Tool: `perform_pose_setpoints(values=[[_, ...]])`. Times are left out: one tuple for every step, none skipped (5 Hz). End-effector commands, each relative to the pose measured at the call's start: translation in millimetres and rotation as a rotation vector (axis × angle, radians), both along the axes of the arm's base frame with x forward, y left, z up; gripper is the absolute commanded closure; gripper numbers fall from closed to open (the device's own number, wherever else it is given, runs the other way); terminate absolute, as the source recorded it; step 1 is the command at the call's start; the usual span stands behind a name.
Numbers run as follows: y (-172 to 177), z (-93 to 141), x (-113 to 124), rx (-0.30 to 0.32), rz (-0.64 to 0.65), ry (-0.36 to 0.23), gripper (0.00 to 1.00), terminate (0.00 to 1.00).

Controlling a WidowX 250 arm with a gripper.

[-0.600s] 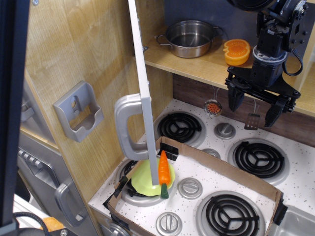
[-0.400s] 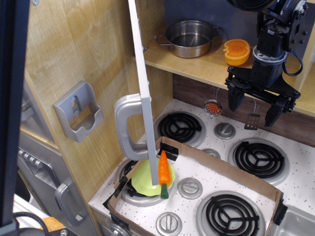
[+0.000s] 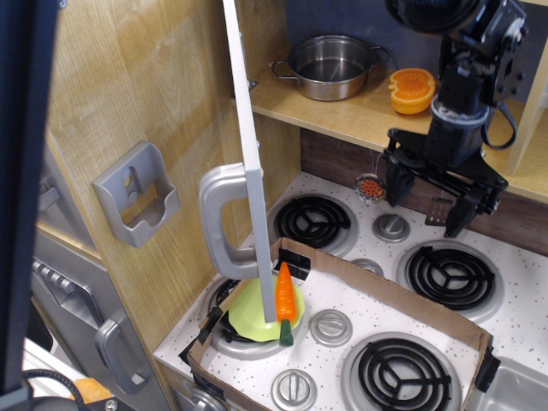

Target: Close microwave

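The microwave door (image 3: 250, 145) stands wide open, seen edge-on as a thin silver-grey panel reaching from the top of the view down over the stove. Its big curved grey handle (image 3: 219, 224) faces left. The open wooden compartment behind it holds a steel pot (image 3: 330, 67) and half an orange (image 3: 412, 90) on its shelf (image 3: 360, 111). My gripper (image 3: 423, 201) is black, open and empty. It hangs above the back of the stove, well to the right of the door and apart from it.
A cardboard tray (image 3: 385, 295) lies on the toy stove, with a yellow-green bowl (image 3: 253, 312) and a toy carrot (image 3: 285, 300) at its left. A grey bracket (image 3: 137, 195) is mounted on the wooden side wall. Grey lower doors with handles (image 3: 116, 353) stand bottom left.
My gripper has moved a little to the left and slightly down, toward the door. The door has not moved.
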State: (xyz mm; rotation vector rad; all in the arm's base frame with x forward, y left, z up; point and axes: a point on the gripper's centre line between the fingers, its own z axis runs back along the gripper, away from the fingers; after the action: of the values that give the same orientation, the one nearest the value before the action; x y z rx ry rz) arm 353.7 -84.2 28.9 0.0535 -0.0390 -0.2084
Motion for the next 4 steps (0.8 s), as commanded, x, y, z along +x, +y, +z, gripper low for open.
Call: perform_pose_setpoints(values=[[17,89,-4,0.039,-0.023,-0.114,0.0,0.0],[32,126,-14,0.052,-0.054,-0.097,0.0,0.0],[42,152,-24,0.075,-0.077,-0.079,0.0,0.0],[57,183,-37,0.103,-0.103,-0.074,0.0,0.0]])
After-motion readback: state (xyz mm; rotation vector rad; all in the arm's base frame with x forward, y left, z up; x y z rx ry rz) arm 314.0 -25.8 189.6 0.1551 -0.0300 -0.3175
